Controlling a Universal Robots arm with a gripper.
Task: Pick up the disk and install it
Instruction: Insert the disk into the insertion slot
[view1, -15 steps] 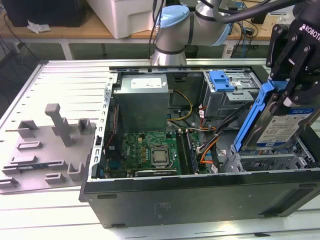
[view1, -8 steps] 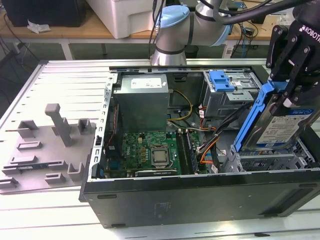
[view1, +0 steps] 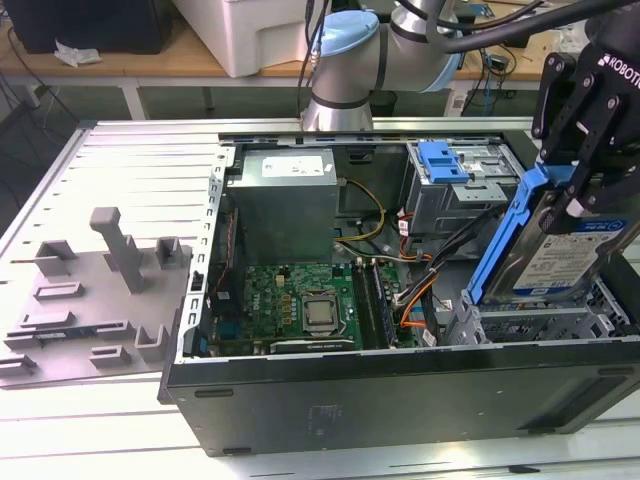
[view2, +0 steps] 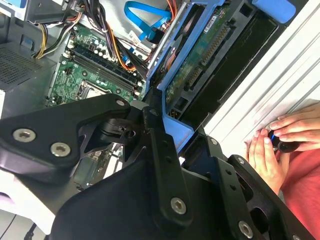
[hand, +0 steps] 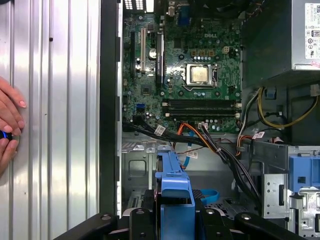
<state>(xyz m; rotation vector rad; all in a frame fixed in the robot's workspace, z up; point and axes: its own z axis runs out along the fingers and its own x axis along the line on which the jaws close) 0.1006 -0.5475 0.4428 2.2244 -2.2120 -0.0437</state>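
Exterior view: my gripper (view1: 578, 190) pinches the disk (view1: 563, 262) by its blue rails. The disk hangs tilted above the drive cage (view1: 540, 325), at the end of the case (view1: 400, 400) on the exterior view's right. At this tilt a rail could jam on the cage rim.

Second wrist view: the cables (view2: 114, 37) lie near and could snag.

First wrist view: the arm reaches down over the case's edge, with the disk seen edge-on.

The gripper (hand: 175, 222) has its jaws clamped on the disk (hand: 172, 182), edge-on as a blue strip, over the open computer case (hand: 109, 100) and its motherboard (hand: 185, 75). A person's hand (hand: 9, 125) rests on the ribbed bench (hand: 60, 125) outside the case.
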